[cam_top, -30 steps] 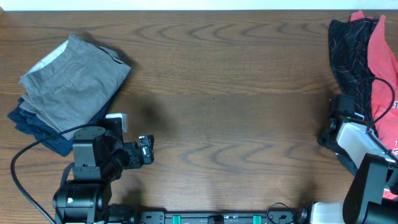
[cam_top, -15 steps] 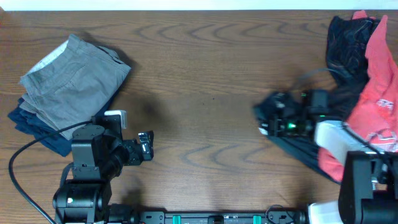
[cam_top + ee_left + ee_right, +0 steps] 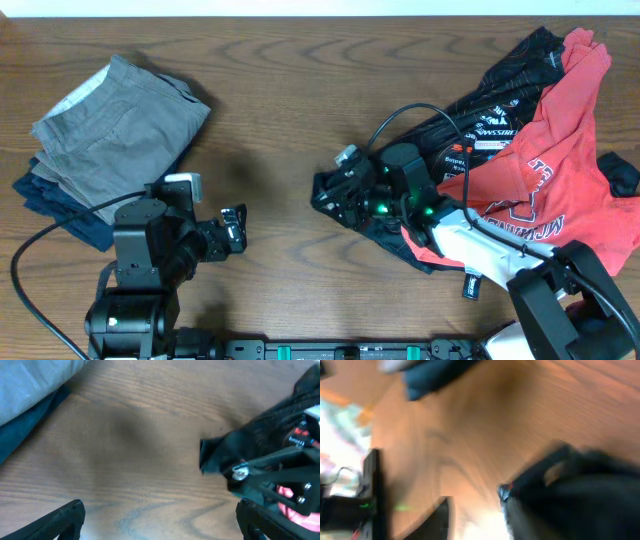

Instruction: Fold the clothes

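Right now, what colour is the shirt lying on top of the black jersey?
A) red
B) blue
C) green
A: the red shirt with white print is draped over part of the black jersey in the overhead view.

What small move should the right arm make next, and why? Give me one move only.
Probably let go of the black jersey's left edge, already at the middle of the table. The right gripper sits at that edge, though whether its jaws grip the cloth is unclear. The red shirt lies across the jersey's right part.
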{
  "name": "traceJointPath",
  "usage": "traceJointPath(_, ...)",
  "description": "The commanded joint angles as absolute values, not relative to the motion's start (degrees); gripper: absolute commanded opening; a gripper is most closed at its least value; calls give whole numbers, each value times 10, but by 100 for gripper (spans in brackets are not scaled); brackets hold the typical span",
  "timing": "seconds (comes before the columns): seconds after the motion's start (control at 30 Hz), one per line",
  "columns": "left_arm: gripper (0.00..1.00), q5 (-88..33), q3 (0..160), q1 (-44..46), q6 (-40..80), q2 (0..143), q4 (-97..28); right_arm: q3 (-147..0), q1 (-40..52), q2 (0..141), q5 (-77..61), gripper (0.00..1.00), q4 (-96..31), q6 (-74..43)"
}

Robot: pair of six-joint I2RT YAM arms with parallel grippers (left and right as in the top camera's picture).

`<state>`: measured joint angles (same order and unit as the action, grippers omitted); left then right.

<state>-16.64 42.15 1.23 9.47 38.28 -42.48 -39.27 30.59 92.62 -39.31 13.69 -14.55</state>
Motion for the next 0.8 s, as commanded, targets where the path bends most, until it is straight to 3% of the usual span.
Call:
traceJointPath(0.0,98,-176,432,10,126,396,-418,-394,274,919,-316,77,113,-159)
traceJointPath(0.03,98,-176,432,11,135,403,-417,-394,259,913,-315,96,100,-159)
traceJointPath(0.07,98,-182,432,11,145,413,-415,-394,244,908,-315,99,86,-159)
traceJointPath(0.27,98,-297,432,11,154,498,-385,-394,119,844,-309,99,-26,-163)
traceJointPath(0.47,98,-369,432,20,179,624,-349,-394,4,770,-157,99,-228,-164)
traceJointPath(0.6,98,-369,432,66,194,704,-304,-394,-42,753,-55,99,-319,-207)
traceJointPath(0.77,98,-355,432,154,222,803,-224,-393,-87,753,-45,99,-358,-209)
